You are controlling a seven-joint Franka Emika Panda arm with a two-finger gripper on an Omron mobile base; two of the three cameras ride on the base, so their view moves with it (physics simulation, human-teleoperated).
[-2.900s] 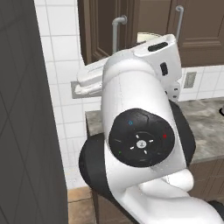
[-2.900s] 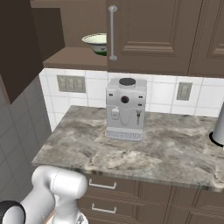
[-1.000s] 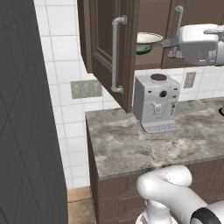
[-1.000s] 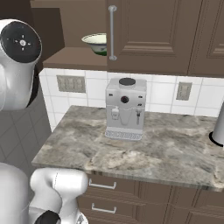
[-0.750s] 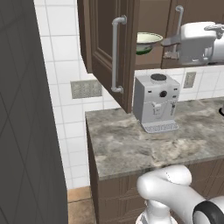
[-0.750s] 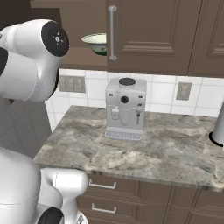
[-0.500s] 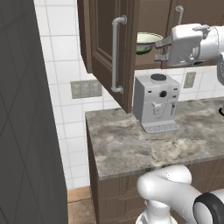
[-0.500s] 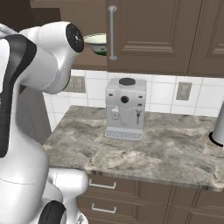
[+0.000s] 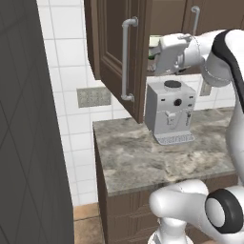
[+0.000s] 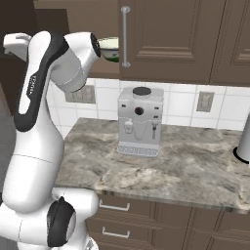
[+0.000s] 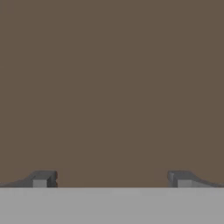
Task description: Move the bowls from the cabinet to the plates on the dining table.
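**Gripper up at the cabinet, bowl just beyond the hand**

Left base view: the arm reaches up to the open cabinet (image 9: 119, 57); the hand hides most of the bowl (image 9: 153, 42), whose greenish edge peeks out just left of it on the shelf, above the coffee machine (image 9: 170, 110) on the tabletop (image 9: 143, 157).

Right base view: the bowl (image 10: 110, 49) sits in the cabinet (image 10: 171, 39), touching or just right of the wrist; which, I cannot tell.

Hand view: the gripper (image 11: 111, 178) is spread wide and holds nothing, facing plain brown wood; the bowl likely lies off to its side.
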